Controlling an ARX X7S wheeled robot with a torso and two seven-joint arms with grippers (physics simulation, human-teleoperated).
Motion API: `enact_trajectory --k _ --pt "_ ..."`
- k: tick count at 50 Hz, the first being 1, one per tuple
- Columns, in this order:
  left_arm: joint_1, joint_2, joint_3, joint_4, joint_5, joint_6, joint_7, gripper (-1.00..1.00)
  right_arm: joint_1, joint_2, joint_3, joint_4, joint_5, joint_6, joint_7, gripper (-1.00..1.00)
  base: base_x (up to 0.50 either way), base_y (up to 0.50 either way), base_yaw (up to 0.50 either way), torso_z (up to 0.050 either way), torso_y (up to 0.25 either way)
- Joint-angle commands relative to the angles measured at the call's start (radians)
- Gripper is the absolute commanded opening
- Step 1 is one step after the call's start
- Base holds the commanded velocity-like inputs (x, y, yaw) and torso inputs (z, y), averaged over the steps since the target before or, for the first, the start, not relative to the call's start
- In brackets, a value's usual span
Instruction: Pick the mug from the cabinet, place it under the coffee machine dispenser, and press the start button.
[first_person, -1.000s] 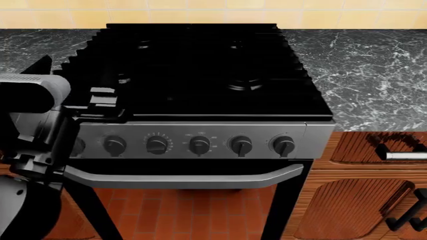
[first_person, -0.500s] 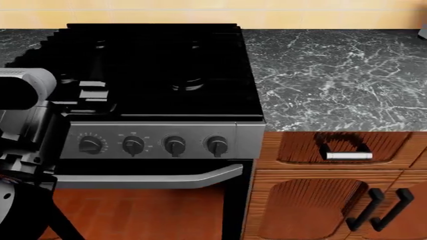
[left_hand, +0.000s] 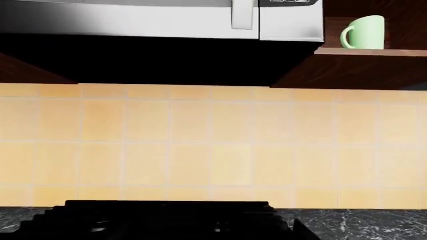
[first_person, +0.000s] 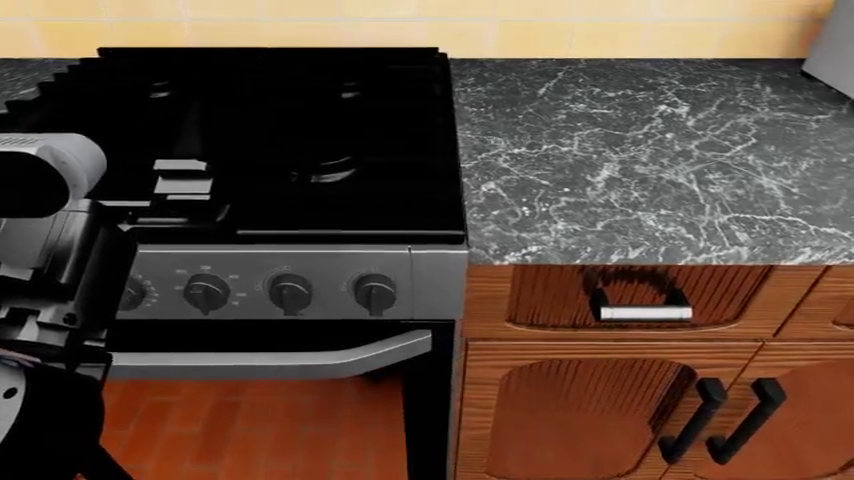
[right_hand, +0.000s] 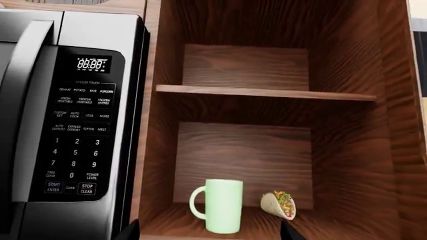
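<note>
Right wrist view: mug (right_hand: 224, 206) upright beside taco (right_hand: 279, 204).

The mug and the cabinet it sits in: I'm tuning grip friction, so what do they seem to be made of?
The mug looks like glazed ceramic: smooth, uniform pale mint green with soft shading, though a render can't rule out plastic. The cabinet looks like dark reddish-brown wood with a satin finish, as grain streaks run across its walls and shelves.

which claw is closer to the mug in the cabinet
Right. In its wrist view the mug looks larger, straight ahead on the bottom shelf. The left wrist view shows it small and far, up beside the microwave.
</note>
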Motion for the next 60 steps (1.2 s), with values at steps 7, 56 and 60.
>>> enact_trajectory --k 7,56,60 --pt "-0.008 -0.006 0.010 -0.012 -0.006 0.013 -0.004 1.00 0.000 -0.005 0.001 -0.024 -0.013 -0.009 0.008 1.00 0.23 -0.01 0.00 0.000 0.000" --pt "0.014 -0.025 0.021 -0.035 -0.021 0.055 -0.011 1.00 0.000 -0.009 0.004 -0.012 0.004 0.026 0.053 1.00 0.20 -0.03 0.00 0.000 0.000" --pt "0.017 -0.026 0.020 -0.035 -0.023 0.059 -0.012 1.00 0.000 -0.009 0.000 -0.010 -0.004 0.029 0.055 1.00 0.00 0.00 0.00 0.000 0.000"
